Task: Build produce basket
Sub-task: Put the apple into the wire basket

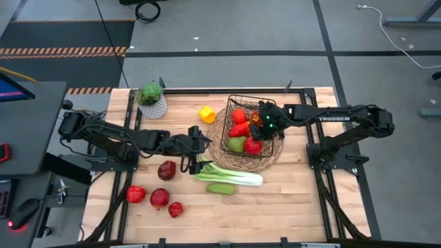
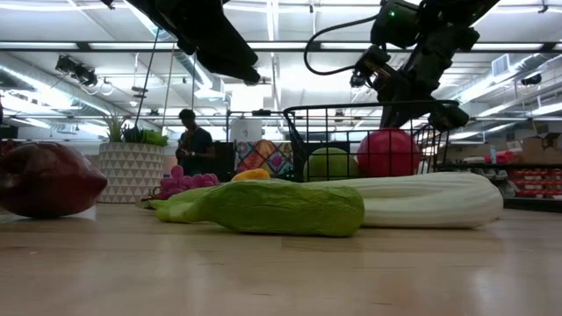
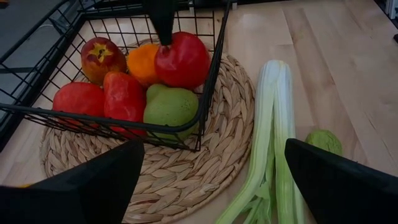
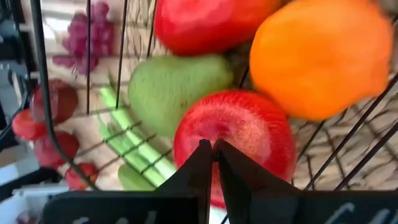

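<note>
Right hand (image 1: 264,126), fingers pressed together, hangs inside the black wire-grid basket (image 1: 270,156) on the round woven straw mat (image 1: 219,135), tips just above a red apple (image 4: 233,140); a careless lift could snag the wire and drag the basket. Left hand (image 1: 195,141), fingers spread, hovers at the basket's nine o'clock over the long pale-green leek (image 1: 231,175), which may roll if nudged. The overhead view shows red apples (image 1: 159,198) waiting on the wooden counter (image 1: 275,207)
</note>
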You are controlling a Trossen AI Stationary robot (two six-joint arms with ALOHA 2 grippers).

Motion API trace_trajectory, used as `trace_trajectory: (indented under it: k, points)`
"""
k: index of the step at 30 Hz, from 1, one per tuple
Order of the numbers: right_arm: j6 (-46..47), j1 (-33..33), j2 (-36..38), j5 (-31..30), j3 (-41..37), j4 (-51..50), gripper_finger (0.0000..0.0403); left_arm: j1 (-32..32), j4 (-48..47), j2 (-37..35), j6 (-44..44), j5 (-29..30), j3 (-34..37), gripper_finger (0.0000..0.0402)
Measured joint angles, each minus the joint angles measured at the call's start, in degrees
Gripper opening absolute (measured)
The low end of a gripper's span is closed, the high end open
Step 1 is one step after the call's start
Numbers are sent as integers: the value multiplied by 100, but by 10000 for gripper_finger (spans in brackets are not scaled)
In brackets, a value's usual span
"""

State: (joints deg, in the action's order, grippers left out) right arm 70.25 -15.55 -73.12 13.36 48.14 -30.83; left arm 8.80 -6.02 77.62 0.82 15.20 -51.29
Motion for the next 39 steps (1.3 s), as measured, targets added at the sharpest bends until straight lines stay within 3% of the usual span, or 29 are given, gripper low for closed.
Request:
trace_trajectory:
  k: [23, 34, 39]
  points:
    - [-735, 15, 0, -192, 0, 79, 32, 0, 0, 0, 0, 0, 2, 396]
    - [-453, -28, 2, -202, 4, 219, 32, 0, 0, 0, 0, 2, 2, 396]
    - [-154, 33, 2, -568, 4, 126, 34, 0, 2, -1, 0, 2, 2, 396]
